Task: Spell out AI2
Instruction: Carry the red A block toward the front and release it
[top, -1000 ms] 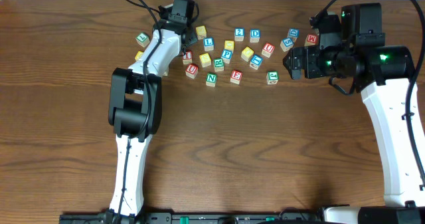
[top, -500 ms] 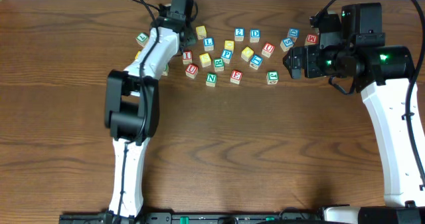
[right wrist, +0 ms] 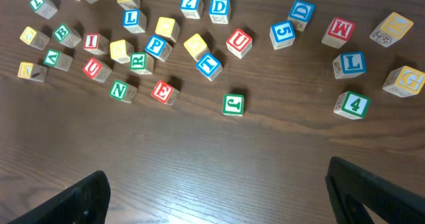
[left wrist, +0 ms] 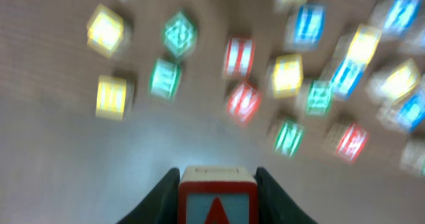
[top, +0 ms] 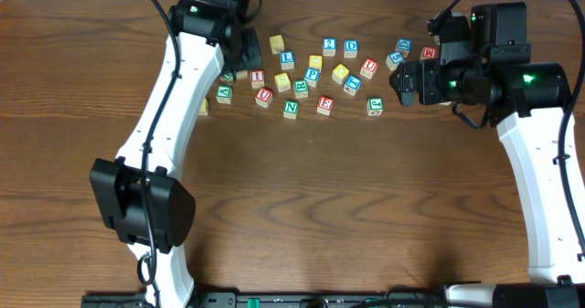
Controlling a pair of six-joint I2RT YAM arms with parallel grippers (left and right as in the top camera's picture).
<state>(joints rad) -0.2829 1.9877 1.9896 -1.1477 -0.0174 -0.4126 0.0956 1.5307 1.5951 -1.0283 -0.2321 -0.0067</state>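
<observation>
Clamping a red-edged, blue-faced wooden letter block (left wrist: 217,205) — apparently the A — the left gripper (left wrist: 217,179) hangs at the table's (top: 366,207) eleven o'clock; the right gripper (right wrist: 216,191) gapes empty. Nothing spelled yet — red I block (right wrist: 92,41) and blue 2 block (right wrist: 190,3) lie unplaced.

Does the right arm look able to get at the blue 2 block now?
Probably yes: the right gripper is open and empty, nothing covers the blue 2 block, though the blue D block sits close beside it.

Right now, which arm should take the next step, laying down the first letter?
Left. The left gripper holds a red-edged block, seemingly the A, above the other blocks. The right gripper hangs open and empty.
</observation>
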